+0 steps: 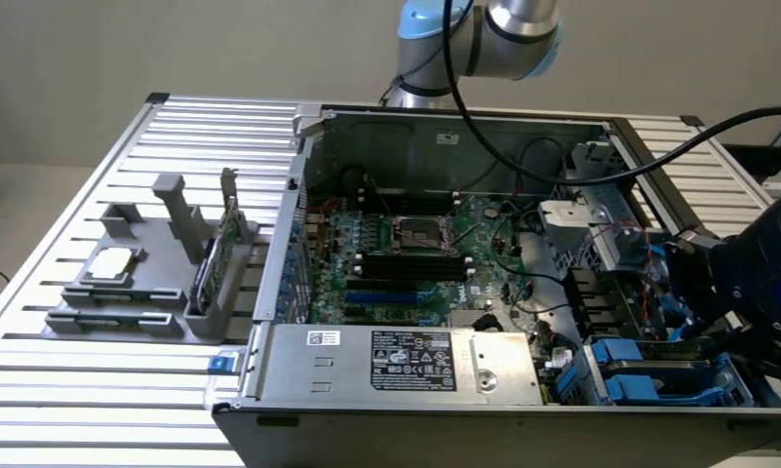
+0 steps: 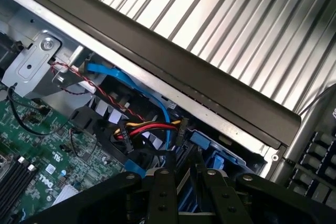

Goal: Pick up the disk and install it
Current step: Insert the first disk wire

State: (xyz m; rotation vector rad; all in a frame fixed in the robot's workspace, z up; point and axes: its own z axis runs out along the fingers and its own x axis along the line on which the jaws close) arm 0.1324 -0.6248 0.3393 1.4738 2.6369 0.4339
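The computer case (image 1: pixel 299 195) lies open on the slatted table. My gripper (image 1: pixel 705 336) reaches down into the drive bay at the case's near corner, on the exterior view's right. The disk (image 1: pixel 640 375) sits low in that bay, and its bright blue rails show beside the dark wrist. In the wrist view my gripper (image 2: pixel 185 163) has its black fingers (image 2: pixel 160 182) drawn close together, with a blue strip of the disk (image 2: pixel 184 195) between them. The rest of the disk is hidden by the finger links.
A grey tray (image 1: pixel 117 312) on the exterior view's left holds a silver chip (image 1: pixel 114 263) and an upright green card (image 1: pixel 212 258). A blue cable (image 2: pixel 157 103) and a red-yellow-black cable (image 2: pixel 149 127) cross just ahead of the fingers. The case's black rim (image 2: pixel 210 77) runs close by. Also inside are the motherboard (image 1: pixel 404 249) and the power supply (image 1: pixel 404 361).
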